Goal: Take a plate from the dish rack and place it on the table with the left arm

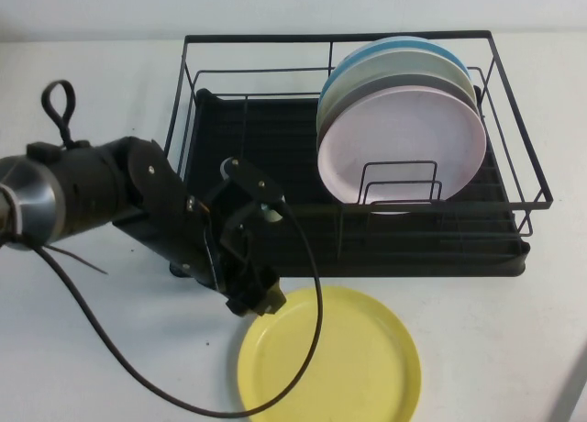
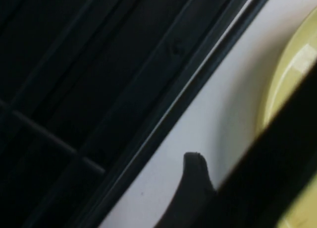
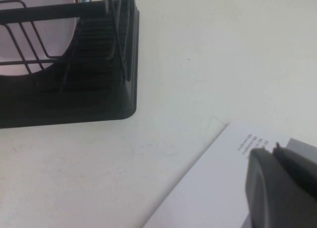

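Note:
The yellow plate (image 1: 339, 362) lies flat on the white table (image 1: 83, 349), just in front of the black dish rack (image 1: 514, 119). My left gripper (image 1: 261, 301) is low over the plate's far-left rim, between the plate and the rack's front edge. In the left wrist view one finger (image 2: 194, 168) stands over bare table, apart from the plate's rim (image 2: 292, 74), so the jaws look open and hold nothing. My right gripper (image 3: 270, 147) is shut and empty, off to the right of the rack.
A pale pink plate (image 1: 404, 142) and a blue plate (image 1: 394, 48) stand upright in the rack's right half. The left arm's black cable (image 1: 316, 321) loops across the yellow plate. A white printed sheet (image 3: 218, 188) lies under the right gripper.

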Controlling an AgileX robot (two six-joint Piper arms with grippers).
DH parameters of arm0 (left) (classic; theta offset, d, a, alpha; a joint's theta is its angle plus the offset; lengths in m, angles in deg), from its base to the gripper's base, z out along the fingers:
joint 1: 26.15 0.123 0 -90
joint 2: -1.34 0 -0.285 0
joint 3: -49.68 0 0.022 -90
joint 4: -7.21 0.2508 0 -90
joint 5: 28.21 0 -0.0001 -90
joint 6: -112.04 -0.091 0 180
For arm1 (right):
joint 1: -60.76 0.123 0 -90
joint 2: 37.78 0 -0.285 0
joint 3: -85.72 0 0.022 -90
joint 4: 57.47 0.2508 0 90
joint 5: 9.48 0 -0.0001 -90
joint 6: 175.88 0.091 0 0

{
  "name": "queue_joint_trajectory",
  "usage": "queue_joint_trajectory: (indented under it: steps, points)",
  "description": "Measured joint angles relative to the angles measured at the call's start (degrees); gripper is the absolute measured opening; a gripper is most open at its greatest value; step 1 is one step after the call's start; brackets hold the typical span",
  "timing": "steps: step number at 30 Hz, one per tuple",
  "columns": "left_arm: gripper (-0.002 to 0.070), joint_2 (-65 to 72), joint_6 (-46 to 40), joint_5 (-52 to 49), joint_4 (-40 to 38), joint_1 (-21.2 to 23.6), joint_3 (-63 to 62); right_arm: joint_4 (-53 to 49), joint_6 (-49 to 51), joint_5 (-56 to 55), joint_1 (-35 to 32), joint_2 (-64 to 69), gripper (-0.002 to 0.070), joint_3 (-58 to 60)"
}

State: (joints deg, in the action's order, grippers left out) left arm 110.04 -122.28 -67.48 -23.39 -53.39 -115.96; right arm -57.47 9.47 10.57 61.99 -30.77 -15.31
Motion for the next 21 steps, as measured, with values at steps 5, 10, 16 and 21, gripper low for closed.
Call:
queue_joint_trajectory:
  steps: [5,10,16,21]
  points:
    - [0.0368,-5.8,14.4,-5.3,14.4,0.0,-4.1,0.0,0.0,0.0,0.0,0.0,-0.0020,0.0]
    - [0.0067,-17.3,28.8,-8.9,26.0,0.0,-6.2,0.0,0.0,0.0,0.0,0.0,-0.0020,0.0]
    - [0.0005,-29.4,33.9,-4.6,23.4,0.0,2.0,0.0,0.0,0.0,0.0,0.0,-0.0020,0.0]
    - [0.0000,-39.5,37.0,5.0,18.5,0.0,15.4,0.0,0.0,0.0,0.0,0.0,-0.0020,0.0]
